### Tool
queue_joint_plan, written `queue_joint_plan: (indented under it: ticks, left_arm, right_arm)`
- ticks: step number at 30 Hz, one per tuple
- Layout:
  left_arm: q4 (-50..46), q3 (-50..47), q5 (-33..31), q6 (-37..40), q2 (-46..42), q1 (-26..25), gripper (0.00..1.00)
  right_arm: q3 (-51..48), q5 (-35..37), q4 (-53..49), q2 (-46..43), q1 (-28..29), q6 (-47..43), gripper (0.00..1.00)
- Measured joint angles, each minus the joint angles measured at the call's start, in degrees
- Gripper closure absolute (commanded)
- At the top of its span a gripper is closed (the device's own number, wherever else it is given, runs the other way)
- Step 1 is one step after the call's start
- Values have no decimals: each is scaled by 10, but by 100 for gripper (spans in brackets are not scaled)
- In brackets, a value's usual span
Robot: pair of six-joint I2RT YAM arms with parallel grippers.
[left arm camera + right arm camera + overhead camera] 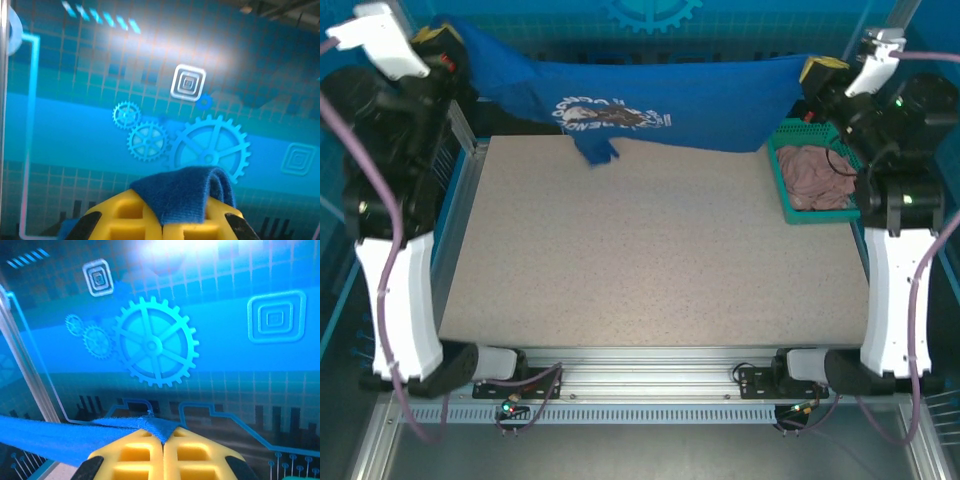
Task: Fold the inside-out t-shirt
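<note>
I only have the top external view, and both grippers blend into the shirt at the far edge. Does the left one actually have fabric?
Observer: Yes. The left wrist view shows a folded edge of the t-shirt pinched between the closed yellow fingers of the left gripper.
Operator: And the right side?
Observer: The right gripper is shut on a stitched corner of the fabric, which stretches away to the left in its wrist view.
</note>
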Motion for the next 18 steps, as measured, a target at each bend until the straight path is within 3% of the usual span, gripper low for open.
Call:
queue_joint_plan:
  ticks: [9,14,18]
  left_arm:
    - [29,-50,21,-8,-157,0,100]
    - [32,-20,23,-6,-141,0,100]
    - [35,1,20,7,-69,0,100]
  right_arm:
    - [-46,0,-3,-164,7,-3,100]
    - [-46,1,0,-182,7,-5,100]
    - [-46,7,1,-143,9,-14,100]
